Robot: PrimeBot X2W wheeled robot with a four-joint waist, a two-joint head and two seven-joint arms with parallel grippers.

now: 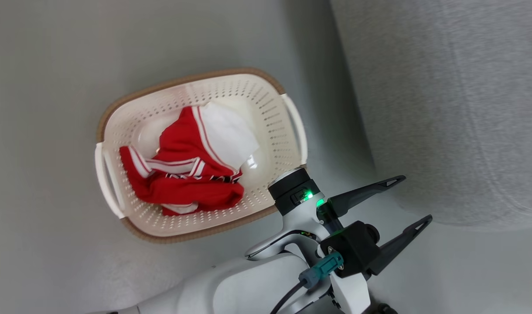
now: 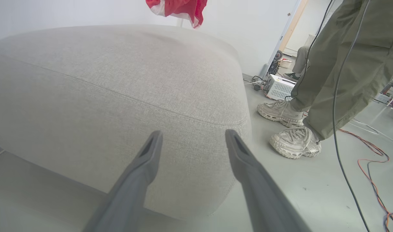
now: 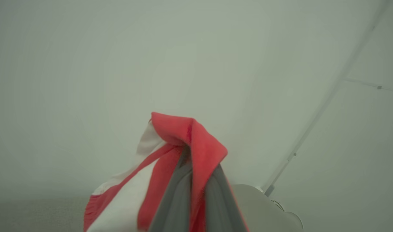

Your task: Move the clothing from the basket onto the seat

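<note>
Dangling by one fold from the clamped right gripper, the red garment may slip and land short of the sofa; the left gripper gapes empty.

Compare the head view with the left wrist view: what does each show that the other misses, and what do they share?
Head view adds: the basket, with red clothing bunched inside it.
Left wrist view adds: a person's legs and sneakers beside the sofa, and a red garment hanging above the sofa's top.
Shared: the sofa, the floor, and the left gripper, its fingers open, pointing toward the sofa and holding nothing.
</note>
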